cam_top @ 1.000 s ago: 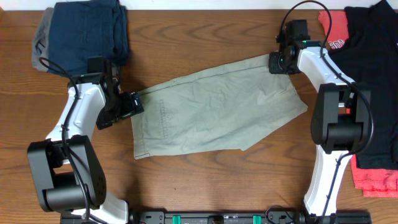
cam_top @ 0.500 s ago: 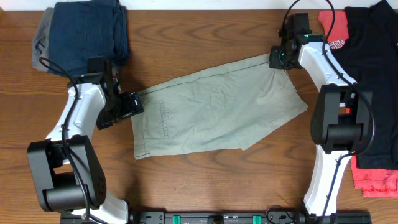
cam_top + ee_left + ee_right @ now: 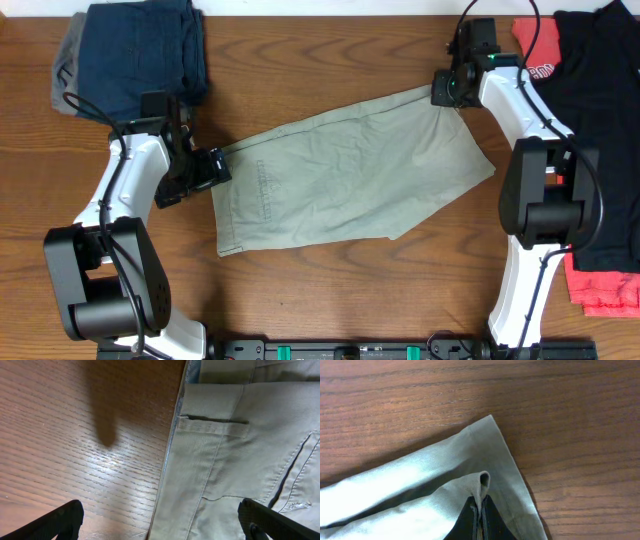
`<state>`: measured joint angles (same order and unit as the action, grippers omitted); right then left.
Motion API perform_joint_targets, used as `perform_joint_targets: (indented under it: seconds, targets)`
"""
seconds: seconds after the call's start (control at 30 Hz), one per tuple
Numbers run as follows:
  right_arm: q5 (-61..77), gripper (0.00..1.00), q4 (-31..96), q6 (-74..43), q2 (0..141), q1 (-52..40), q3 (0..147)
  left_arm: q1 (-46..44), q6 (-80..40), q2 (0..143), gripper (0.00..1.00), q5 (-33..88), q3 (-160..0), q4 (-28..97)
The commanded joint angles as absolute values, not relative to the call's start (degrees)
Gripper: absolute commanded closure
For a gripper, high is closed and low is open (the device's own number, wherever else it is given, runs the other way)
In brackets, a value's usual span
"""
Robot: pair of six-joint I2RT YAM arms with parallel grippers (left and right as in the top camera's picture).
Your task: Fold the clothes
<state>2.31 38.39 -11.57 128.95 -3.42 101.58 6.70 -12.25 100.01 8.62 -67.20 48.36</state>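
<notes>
One pair of khaki shorts [image 3: 350, 175] lies flat and diagonal in the middle of the table [image 3: 330, 295]. The right hand [image 3: 480, 510] is clenched on a pinched fold of fabric at the shorts' far right corner. The left hand [image 3: 160, 522] is spread wide at the waistband edge, gripping nothing.

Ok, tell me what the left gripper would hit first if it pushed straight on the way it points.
Probably the shorts: the open left gripper straddles their stitched edge, so one finger would meet fabric, the other the bare table. Depth is unclear.
</notes>
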Motion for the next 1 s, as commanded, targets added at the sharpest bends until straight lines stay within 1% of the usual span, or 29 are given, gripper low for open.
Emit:
perform_joint_targets:
  seconds: [0.0, 0.3, 0.47, 0.67, 0.83, 0.97]
  targets:
    - [0.51, 0.99, 38.26, -13.3, 126.06, -4.93, 103.07, 6.79, -12.84, 99.98, 0.0, 8.56, -67.0, 48.51]
    - [-9.8, 0.99, 37.91, -15.94, 122.48, -7.97, 103.07, 6.79, -12.84, 99.98, 0.0, 8.56, -67.0, 48.53]
    - [-10.31, 0.99, 36.8, -18.41, 122.48, -7.77, 103.07, 6.79, -12.84, 99.98, 0.0, 8.56, -67.0, 48.53]
    - [-12.14, 0.99, 36.01, -18.63, 122.65, -7.66, 102.41, 6.79, -12.84, 99.98, 0.0, 8.56, -67.0, 48.53]
    - [-13.74, 0.99, 32.71, -18.33, 123.48, -7.55, 100.16, 6.79, -12.84, 99.98, 0.0, 8.56, -67.0, 48.53]
    - [-13.72, 0.99, 26.41, -18.39, 124.14, -7.33, 96.99, 6.79, -12.84, 99.98, 0.0, 8.56, -67.0, 48.51]
